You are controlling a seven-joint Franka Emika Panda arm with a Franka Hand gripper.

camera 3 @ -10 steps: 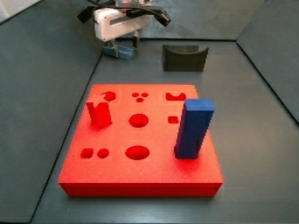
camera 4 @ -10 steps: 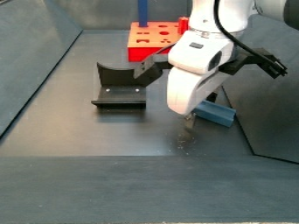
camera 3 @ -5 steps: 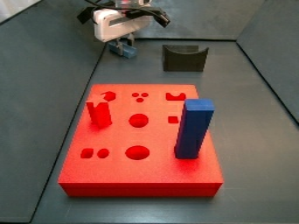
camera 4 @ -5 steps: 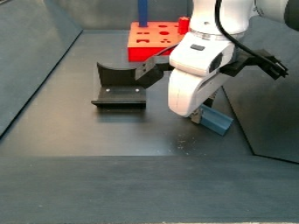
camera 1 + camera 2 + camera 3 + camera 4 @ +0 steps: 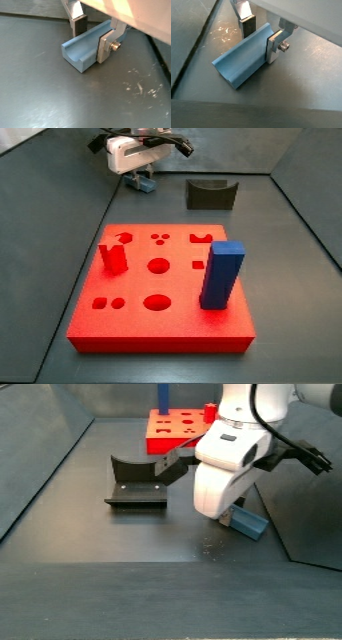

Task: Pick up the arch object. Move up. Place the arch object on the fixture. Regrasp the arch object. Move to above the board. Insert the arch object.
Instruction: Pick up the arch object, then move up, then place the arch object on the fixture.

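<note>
No words, numbers or signs can be read anywhere in these pictures. The gripper (image 5: 93, 31), low over the floor with one finger on each side of the arch object (image 5: 85, 46), has no writing on it. The red board (image 5: 160, 278) and the dark fixture (image 5: 210, 194) are plain too.

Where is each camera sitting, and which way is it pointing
Wrist view: rides on the arm just above the pincer, looking down at the arch object between its fingers on the grey floor.
Wrist view: same perch, from another angle; the arch object fills it.
Side view: high beyond the board, facing the fixture and the arm's white wrist at the back.
Side view: high above the floor, facing the fixture, the board behind it; the arm fills the middle.
All four share the arch object.
</note>
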